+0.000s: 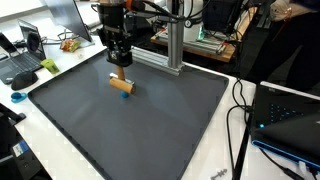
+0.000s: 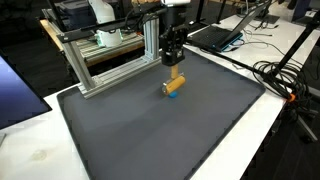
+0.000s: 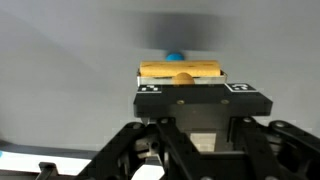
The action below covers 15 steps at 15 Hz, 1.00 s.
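Note:
My gripper (image 1: 120, 66) points down over the far part of a dark grey mat (image 1: 150, 125). It is shut on a light wooden roller (image 1: 121, 84), which hangs just below the fingers, close to the mat. A small blue piece (image 1: 127, 96) shows just below the roller. In the other exterior view the gripper (image 2: 173, 64) holds the roller (image 2: 175, 84) tilted, with the blue piece (image 2: 168, 95) at the bottom. In the wrist view the roller (image 3: 180, 70) lies crosswise beyond the gripper body, with the blue piece (image 3: 175, 56) behind it. The fingertips are hidden there.
An aluminium frame (image 1: 172, 45) stands at the mat's far edge, close behind the gripper; it also shows in the other exterior view (image 2: 105, 60). Laptops (image 1: 25, 50) and cables (image 1: 240, 110) lie around the mat. Cables (image 2: 285, 80) trail on the white table.

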Motion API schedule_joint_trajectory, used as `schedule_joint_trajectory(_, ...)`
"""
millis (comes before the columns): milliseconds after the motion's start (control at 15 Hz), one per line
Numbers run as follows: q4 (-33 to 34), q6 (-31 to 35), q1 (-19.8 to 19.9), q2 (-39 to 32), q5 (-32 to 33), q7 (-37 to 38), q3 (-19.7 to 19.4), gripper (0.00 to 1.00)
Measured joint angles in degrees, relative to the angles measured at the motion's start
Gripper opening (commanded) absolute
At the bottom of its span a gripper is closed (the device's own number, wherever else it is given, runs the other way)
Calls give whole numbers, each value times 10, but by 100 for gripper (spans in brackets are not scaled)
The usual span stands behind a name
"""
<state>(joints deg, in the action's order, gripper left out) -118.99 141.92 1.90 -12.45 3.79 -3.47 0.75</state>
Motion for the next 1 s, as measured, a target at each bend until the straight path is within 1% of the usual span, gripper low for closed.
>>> schedule_joint_trajectory(533, 9, 0, 0, -22, -7, -12, 1, 22)
schedule_joint_trajectory(1000, 11, 1, 0, -26, -17, -16, 1, 22)
